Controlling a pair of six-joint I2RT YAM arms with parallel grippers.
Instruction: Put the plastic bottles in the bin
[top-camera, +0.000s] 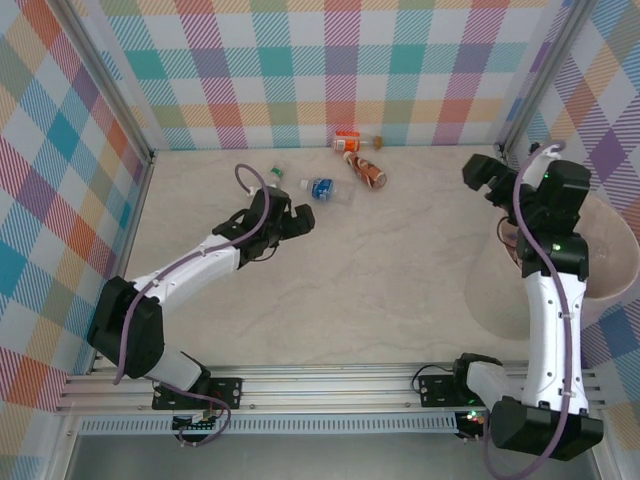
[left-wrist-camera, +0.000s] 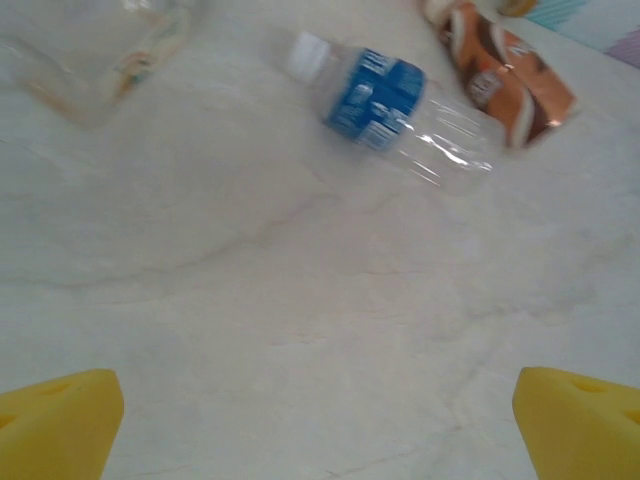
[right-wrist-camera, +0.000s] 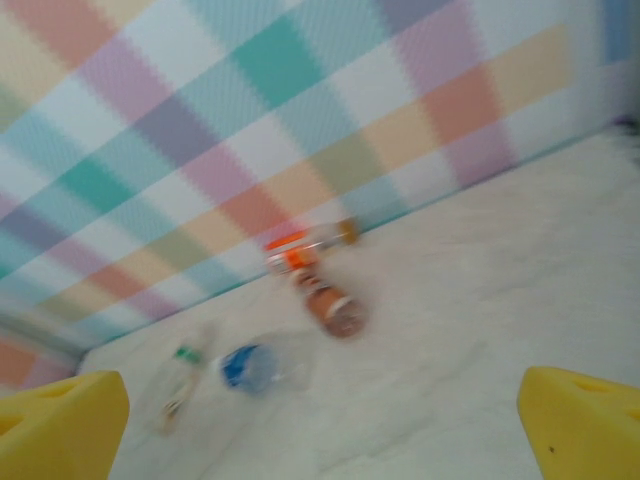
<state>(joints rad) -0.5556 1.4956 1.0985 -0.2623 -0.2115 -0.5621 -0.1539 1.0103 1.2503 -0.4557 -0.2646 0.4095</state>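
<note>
We find the bin (top-camera: 612, 255) cut off at the edge, partly behind the right arm (top-camera: 548, 320); the blue-labelled bottle (right-wrist-camera: 255, 367) blurs.

I count four bottles on the table (top-camera: 380, 290): one blue-label bottle (top-camera: 325, 188), one brown-label bottle (top-camera: 369, 173), one orange bottle (top-camera: 354, 141) against the back wall, and one clear bottle (top-camera: 271, 173) with a green cap. There is one bin (top-camera: 612, 262) on the right. Something reddish sits low inside it, perhaps a fifth bottle, but it is too hidden to count. Two robot arms: the left arm (top-camera: 190, 265) and the right arm (top-camera: 550, 320).
</note>
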